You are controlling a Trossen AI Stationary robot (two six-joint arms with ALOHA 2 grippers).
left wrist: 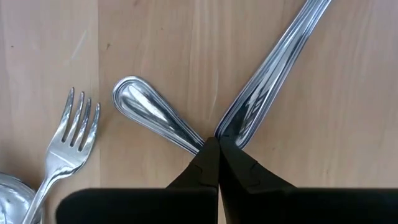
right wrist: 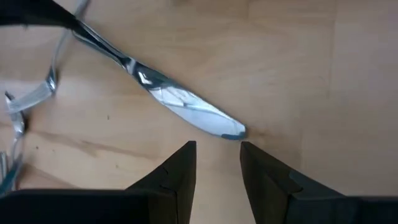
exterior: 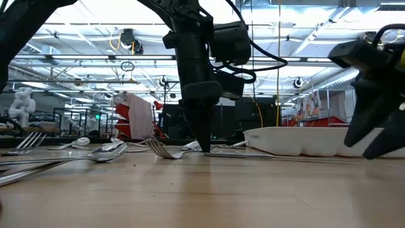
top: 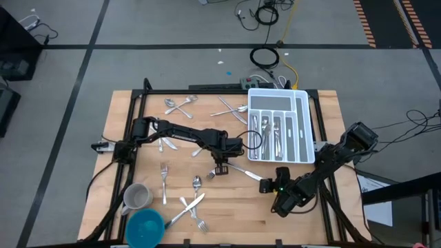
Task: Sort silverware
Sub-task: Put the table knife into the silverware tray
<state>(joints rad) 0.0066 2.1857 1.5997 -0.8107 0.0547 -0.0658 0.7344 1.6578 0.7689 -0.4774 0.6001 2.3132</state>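
Picking step in hand: left end effector (top: 222,167) down at mid-surface, fingers pinched shut where a knife (top: 245,171) handle meets a fork (left wrist: 152,115) handle, the knife's handle end gripped. Right end effector (right wrist: 216,163) poised partly open just short of the knife's blade tip, holding nothing; next, probably closing on the blade and carrying it to the white tray (top: 308,131) at two o'clock. Knife lying flat on the wooden surface (top: 234,213), long axis from ten to four o'clock, blade toward four.
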